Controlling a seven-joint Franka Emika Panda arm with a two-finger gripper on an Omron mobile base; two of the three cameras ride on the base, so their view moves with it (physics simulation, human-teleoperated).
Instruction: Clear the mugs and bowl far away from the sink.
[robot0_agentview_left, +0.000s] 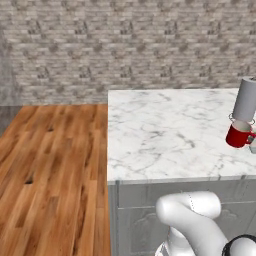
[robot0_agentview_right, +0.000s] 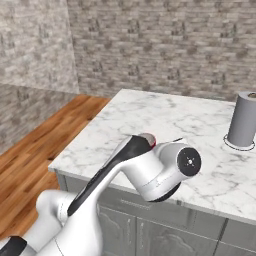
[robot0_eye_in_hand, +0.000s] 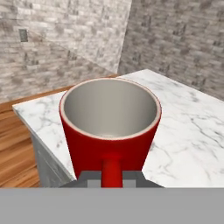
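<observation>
A white marble countertop (robot0_agentview_left: 165, 135) tops grey cabinets beside wood flooring (robot0_agentview_left: 50, 170). A tall grey canister (robot0_agentview_right: 243, 120) stands on it toward its far end, before the brick wall (robot0_agentview_left: 125, 45).

My left base view looks forward and down from behind me over the marble bench (robot0_agentview_left: 170, 135), with wooden floor (robot0_agentview_left: 50, 170) to its left and the brick wall (robot0_agentview_left: 125, 45) behind. My right base view takes the same bench (robot0_agentview_right: 165, 120) from the other side, slantwise, and shares the grey canister (robot0_agentview_left: 246, 99) (robot0_agentview_right: 243, 119) with the left one. My hand view sits very near the red mug (robot0_eye_in_hand: 109, 127), looking along my jaws over its rim toward the bench corner.
</observation>
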